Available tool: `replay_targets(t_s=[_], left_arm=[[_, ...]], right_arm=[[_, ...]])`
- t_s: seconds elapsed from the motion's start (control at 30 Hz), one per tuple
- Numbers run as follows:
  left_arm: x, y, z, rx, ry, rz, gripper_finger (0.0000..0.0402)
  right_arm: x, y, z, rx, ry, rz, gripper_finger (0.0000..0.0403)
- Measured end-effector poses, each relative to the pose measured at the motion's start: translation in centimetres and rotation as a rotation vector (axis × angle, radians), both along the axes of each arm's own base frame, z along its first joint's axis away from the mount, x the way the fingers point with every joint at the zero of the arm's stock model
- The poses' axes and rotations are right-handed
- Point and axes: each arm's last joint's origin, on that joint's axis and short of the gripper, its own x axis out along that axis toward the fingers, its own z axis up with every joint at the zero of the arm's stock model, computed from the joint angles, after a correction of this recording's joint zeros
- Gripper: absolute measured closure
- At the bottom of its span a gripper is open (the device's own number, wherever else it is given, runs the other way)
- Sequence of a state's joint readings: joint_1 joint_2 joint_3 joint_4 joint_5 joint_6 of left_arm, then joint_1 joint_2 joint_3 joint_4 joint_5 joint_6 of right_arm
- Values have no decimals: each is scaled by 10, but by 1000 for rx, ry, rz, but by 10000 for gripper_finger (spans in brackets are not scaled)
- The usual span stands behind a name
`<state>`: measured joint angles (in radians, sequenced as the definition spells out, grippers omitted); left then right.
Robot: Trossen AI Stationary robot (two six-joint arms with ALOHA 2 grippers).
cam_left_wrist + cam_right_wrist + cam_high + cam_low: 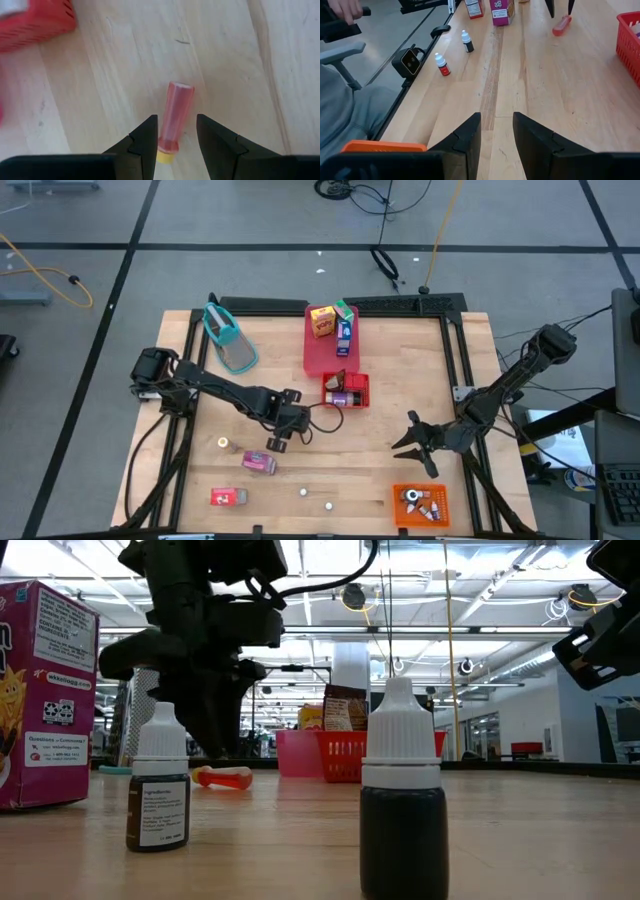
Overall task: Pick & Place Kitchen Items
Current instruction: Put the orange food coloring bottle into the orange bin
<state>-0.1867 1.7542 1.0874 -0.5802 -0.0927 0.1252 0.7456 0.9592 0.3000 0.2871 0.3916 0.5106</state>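
Observation:
A small pink-red tube with a yellow cap (175, 112) lies flat on the wooden table (400, 360), left of its middle. My left gripper (176, 122) hangs open just above it, pointing steeply down, one finger on either side of the cap end; the right wrist view shows the fingertips clear of the tube (561, 25). My right gripper (405, 442) stands open over the table's right part, nothing between its fingers (496, 117). A pink carton (258, 464), a red carton (228, 497) and two dropper bottles (158, 790) (402, 800) stand near the front edge.
A flat red tray (318, 360) at the far middle carries a yellow carton (321, 321), a green one and a blue one (344, 325); a small red basket (358, 385) sits beside it. An orange bin (400, 498) stands at the front right, a teal scoop (228, 338) far left. A seated person (340, 115) is beyond the table's edge.

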Motion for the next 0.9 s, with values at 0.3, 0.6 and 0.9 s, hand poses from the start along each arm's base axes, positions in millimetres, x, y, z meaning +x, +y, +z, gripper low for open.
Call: replay_targets(t_s=[0.3, 0.6, 0.9], left_arm=[[1, 0, 0, -2, -6, 0, 266], [1, 0, 0, -7, -8, -1, 266], [4, -1, -11, -13, 13, 20, 266]], right_arm=[[0, 0, 0, 1, 0, 0, 298], [0, 0, 0, 0, 0, 1, 298], [0, 0, 0, 0, -3, 2, 298]])
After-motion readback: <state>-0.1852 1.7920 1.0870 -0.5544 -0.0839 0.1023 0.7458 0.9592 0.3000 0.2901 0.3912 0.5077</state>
